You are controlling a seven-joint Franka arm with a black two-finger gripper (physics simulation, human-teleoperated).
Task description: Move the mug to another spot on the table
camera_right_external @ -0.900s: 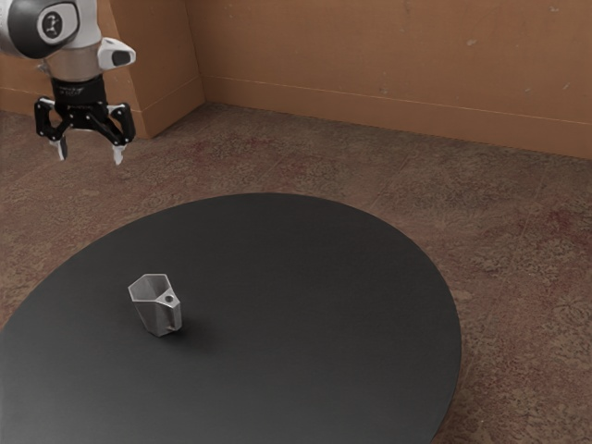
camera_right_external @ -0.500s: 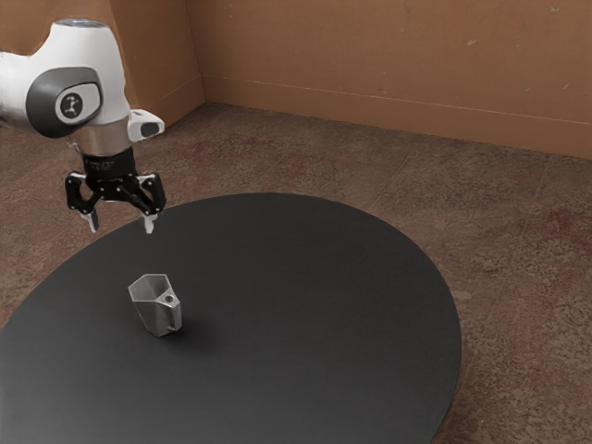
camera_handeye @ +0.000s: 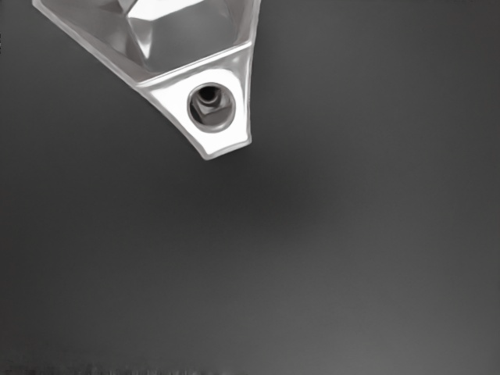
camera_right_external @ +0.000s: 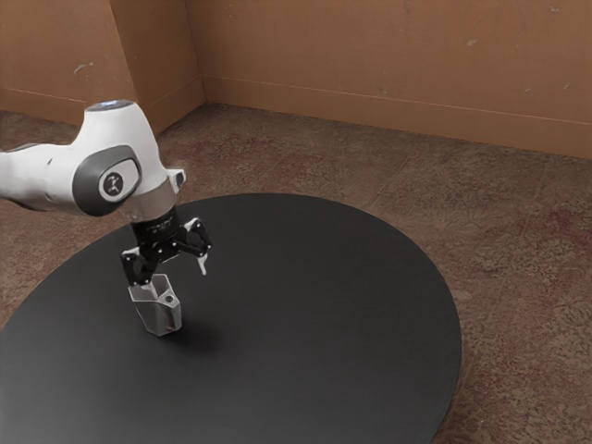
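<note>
A small grey angular mug (camera_right_external: pixel 158 310) stands upright on the round black table (camera_right_external: pixel 305 305), toward the exterior view's left. Its handle tab with a round hole (camera_right_external: pixel 170 301) points toward the exterior view's right. My gripper (camera_right_external: pixel 170 275) hangs open just above the mug's rim, one finger over its far left side and the other past its right side, touching nothing. The wrist view looks straight down on the mug's rim and faceted inside (camera_handeye: pixel 160 27) and on the handle tab (camera_handeye: pixel 211 105), with black tabletop (camera_handeye: pixel 328 258) beyond.
The table's wide black top stretches to the exterior view's right and front of the mug. Brown patterned floor (camera_right_external: pixel 499 240) surrounds it, and orange-brown walls (camera_right_external: pixel 398 55) stand behind.
My arm has come down and to the exterior view's right, from high above the table's back left edge to just over the mug. The mug has not moved.
</note>
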